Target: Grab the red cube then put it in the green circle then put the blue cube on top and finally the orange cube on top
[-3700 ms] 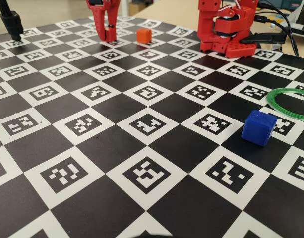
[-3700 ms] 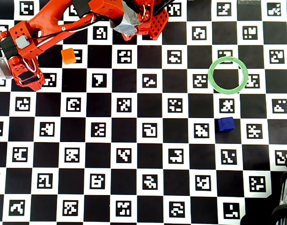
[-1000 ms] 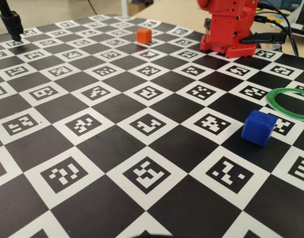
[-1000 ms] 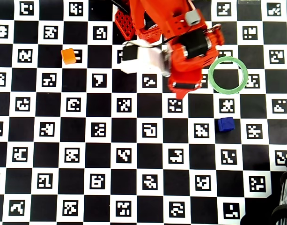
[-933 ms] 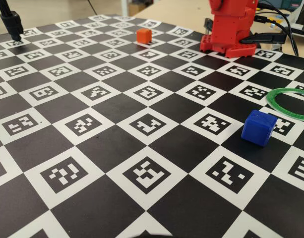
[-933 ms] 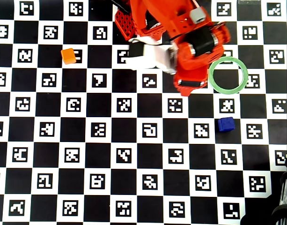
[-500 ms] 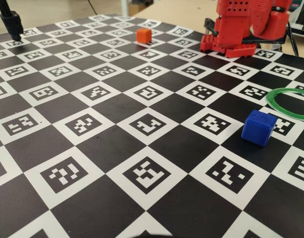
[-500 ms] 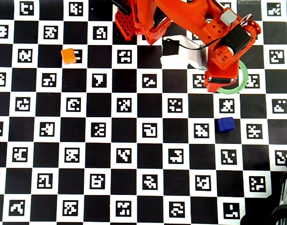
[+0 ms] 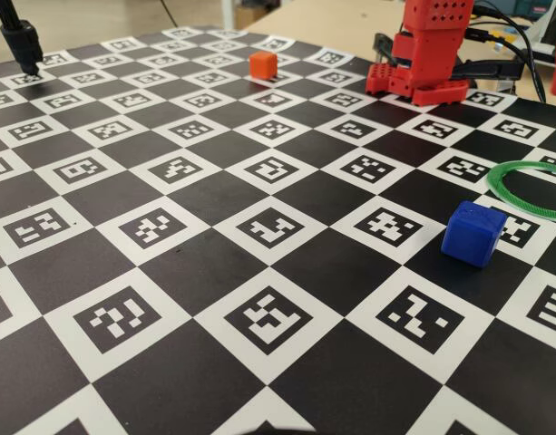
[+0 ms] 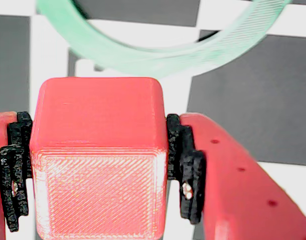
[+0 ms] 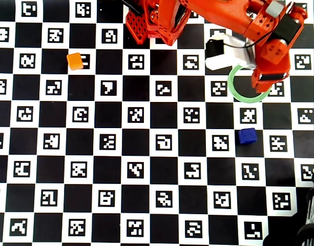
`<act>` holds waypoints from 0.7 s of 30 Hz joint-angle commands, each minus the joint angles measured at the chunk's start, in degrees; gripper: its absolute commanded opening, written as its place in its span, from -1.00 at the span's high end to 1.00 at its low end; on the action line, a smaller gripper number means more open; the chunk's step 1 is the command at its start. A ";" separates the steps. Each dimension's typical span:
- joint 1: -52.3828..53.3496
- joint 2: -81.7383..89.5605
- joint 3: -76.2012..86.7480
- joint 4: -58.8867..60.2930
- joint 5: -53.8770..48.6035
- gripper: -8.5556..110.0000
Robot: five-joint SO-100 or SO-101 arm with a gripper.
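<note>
In the wrist view my gripper [image 10: 99, 170] is shut on the red cube [image 10: 98, 150], with a black pad pressed against each side of it. Past the cube lies the green circle [image 10: 157, 57] on the board, partly in view. From overhead, the gripper [image 11: 264, 84] hangs over the right part of the green circle [image 11: 235, 96], and the arm hides the red cube. The blue cube [image 11: 247, 136] sits below the ring. The orange cube [image 11: 75, 61] stands far left. The fixed view shows the blue cube [image 9: 474, 233], the green circle [image 9: 531, 190] and the orange cube [image 9: 263, 64].
The table is a black-and-white checkerboard of printed markers. The arm's red base [image 9: 423, 77] stands at the back of the board, with cables [image 9: 509, 41] behind it. A black pole [image 9: 22, 41] stands at the far left corner.
The arm has swung from the left side of the board across to the right, carrying the red cube. It now hangs over the green circle. The blue and orange cubes have not moved.
</note>
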 commanded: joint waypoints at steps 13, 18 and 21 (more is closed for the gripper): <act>2.55 0.62 9.58 -12.57 -0.79 0.90; 2.29 0.62 13.71 -15.29 -0.62 0.90; 2.29 0.35 15.47 -16.96 -0.35 0.90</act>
